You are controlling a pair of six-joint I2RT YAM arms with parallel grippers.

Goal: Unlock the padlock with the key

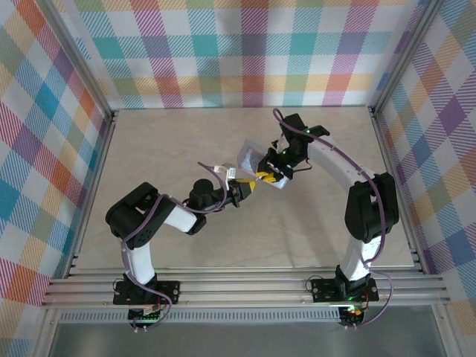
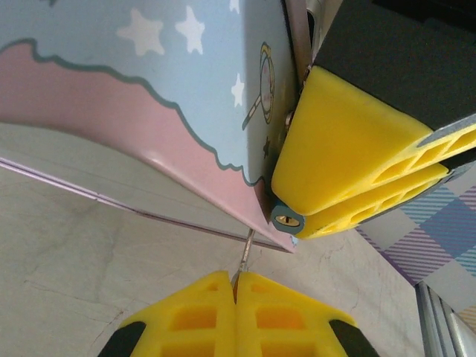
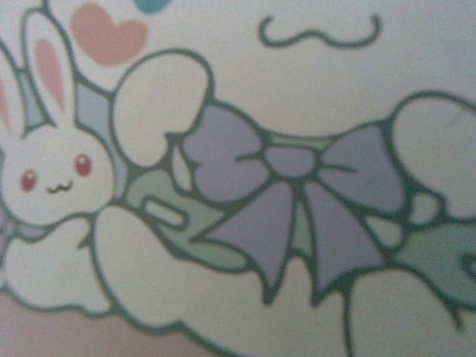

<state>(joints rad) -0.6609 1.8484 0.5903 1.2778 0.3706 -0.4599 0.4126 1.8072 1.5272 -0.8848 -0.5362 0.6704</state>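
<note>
Padlock (image 2: 287, 219) sits at the lower corner of the pastel case (image 2: 149, 97), and the right gripper (image 1: 275, 172) clamps the lock. The left gripper (image 2: 236, 312) is pinched shut on the key (image 2: 244, 251). The blade points straight out at the case edge. The keyhole faces the left arm, just right of and above the tip, so a small sideways correction looks needed.

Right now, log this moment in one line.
left pincer: shut on key | right pincer: shut on lock | key: not yet inserted
</note>
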